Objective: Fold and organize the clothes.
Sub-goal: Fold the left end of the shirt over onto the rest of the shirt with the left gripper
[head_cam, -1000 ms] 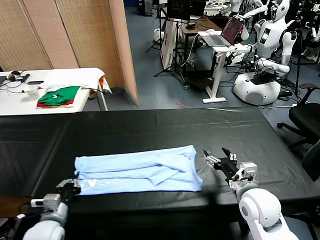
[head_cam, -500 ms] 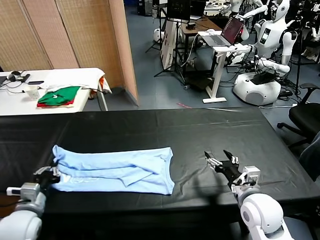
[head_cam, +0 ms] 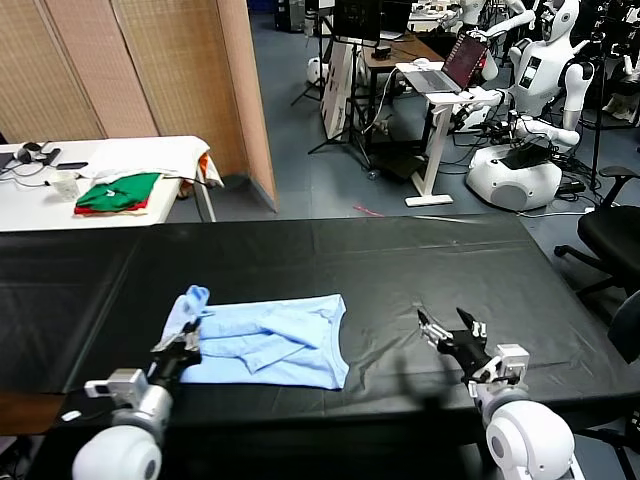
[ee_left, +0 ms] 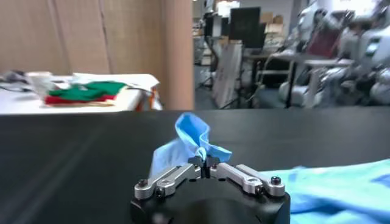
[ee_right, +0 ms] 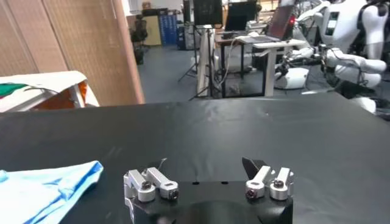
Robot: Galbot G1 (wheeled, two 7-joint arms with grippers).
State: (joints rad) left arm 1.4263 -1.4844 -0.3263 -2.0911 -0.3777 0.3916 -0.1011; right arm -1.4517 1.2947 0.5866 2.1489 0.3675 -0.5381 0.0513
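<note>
The pale sky-blue T-shirt (head_cam: 275,338) lies folded lengthwise on the black table (head_cam: 330,250), near the front edge. My left gripper (head_cam: 186,343) is shut on the shirt's left end, which is lifted and bunched above the table; in the left wrist view that pinched fold (ee_left: 190,135) stands up just past the left gripper (ee_left: 203,162). My right gripper (head_cam: 450,330) is open and empty, to the right of the shirt, low over bare table. The right wrist view shows the open right gripper (ee_right: 207,165) and the shirt's edge (ee_right: 46,185) off to one side.
A white side table (head_cam: 110,170) at the back left holds green and red folded garments (head_cam: 118,192) and a cup. A wooden screen stands behind it. Other robots, desks and a black chair (head_cam: 610,240) stand beyond the table's far right.
My left gripper has carried the shirt's left end to the right, folding it back toward the middle. The shirt's right part stayed put. My right gripper has drifted slightly right, still open.
</note>
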